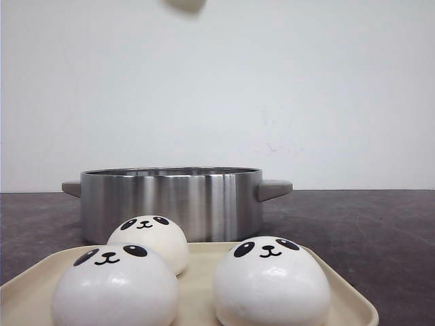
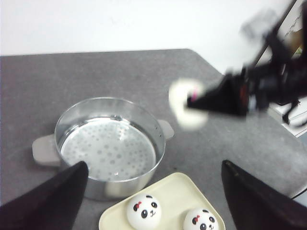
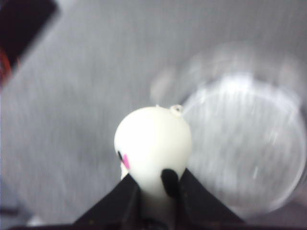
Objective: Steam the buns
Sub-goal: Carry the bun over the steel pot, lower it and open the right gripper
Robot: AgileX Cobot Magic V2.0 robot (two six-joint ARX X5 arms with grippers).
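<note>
While my right hand (image 3: 154, 191) carries one bun (image 3: 153, 148) high toward the pot (image 1: 171, 202), three buns wait on the tray (image 1: 200, 272).
Front: pot beyond the tray, ready to receive; carried bun barely visible above. Left wrist: my left hand (image 2: 153, 201) hangs released near the tray, the bun right of the pot. Right wrist: fingers clenched on the bun's base, pot far right.

right gripper (image 3: 153, 184) — clamped, raised | left gripper (image 2: 153, 211) — fingers spread
</note>
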